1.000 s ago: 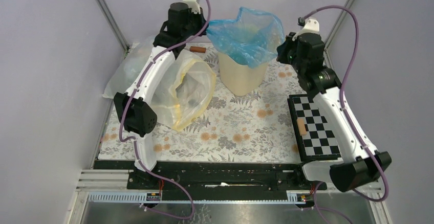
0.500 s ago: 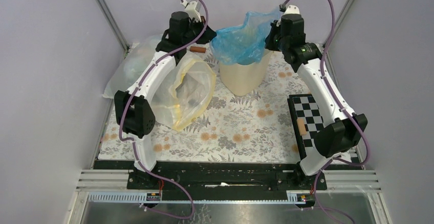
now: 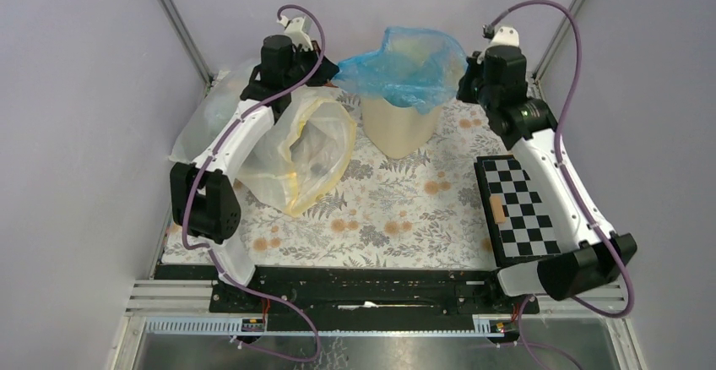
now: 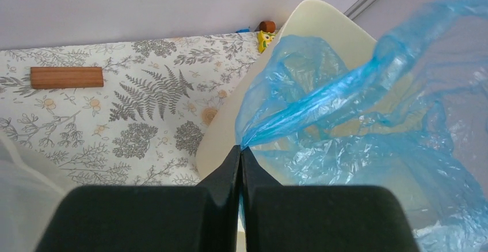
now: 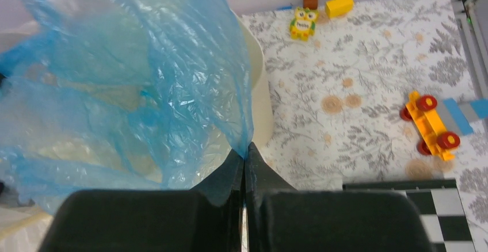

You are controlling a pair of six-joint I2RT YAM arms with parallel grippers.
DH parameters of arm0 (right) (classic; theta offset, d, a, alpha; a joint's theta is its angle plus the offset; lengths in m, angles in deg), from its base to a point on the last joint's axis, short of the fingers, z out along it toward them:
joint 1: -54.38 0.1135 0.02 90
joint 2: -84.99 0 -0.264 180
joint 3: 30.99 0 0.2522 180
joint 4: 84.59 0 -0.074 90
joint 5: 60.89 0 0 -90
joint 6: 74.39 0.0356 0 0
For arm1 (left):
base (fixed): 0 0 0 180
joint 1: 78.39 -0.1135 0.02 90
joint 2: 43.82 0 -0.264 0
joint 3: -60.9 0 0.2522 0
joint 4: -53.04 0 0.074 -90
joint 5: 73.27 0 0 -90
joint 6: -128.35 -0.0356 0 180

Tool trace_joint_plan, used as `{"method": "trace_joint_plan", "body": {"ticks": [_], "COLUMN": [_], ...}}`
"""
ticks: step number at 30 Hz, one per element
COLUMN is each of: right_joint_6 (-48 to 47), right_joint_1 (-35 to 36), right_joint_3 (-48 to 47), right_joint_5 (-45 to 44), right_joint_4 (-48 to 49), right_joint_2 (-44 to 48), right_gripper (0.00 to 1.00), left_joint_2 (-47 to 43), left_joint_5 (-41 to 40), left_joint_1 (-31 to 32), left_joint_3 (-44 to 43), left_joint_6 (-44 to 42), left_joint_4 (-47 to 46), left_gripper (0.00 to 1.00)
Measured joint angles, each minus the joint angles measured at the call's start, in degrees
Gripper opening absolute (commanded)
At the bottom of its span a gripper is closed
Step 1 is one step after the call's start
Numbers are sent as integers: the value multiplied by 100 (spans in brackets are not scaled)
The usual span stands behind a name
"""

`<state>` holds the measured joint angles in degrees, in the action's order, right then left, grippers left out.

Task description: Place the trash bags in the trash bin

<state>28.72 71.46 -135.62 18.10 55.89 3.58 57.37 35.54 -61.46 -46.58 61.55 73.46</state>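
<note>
Looking at bag (image 3: 405, 70) draped in and over bin (image 3: 401, 129) mouth, back of worktop (image 3: 397, 209). Pinched at left edge by clenched left pincer (image 4: 240, 149), at right edge by clenched right pincer (image 5: 245, 148), stretched wide between. Roughly half done, by the look of it. Left to do: pull rim down round lip, push slack inside, release. Big clear bag (image 3: 295, 146) lying just left of bin.
</note>
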Motion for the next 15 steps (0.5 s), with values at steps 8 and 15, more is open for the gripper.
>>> {"method": "trace_joint_plan", "body": {"ticks": [8, 15], "right_joint_6": [142, 413], "right_joint_1": [-66, -356], "right_joint_3": [1521, 1934], "right_joint_5": [17, 273], "right_joint_4": [365, 763], "right_joint_2": [391, -26], "right_gripper": [17, 37], "left_joint_2": [-107, -57], "left_joint_5": [4, -11], "left_joint_1": [-61, -55], "left_joint_3": [776, 1231], "left_joint_6": [37, 44], "left_joint_4": [-647, -1539], "left_gripper": [0, 0]}}
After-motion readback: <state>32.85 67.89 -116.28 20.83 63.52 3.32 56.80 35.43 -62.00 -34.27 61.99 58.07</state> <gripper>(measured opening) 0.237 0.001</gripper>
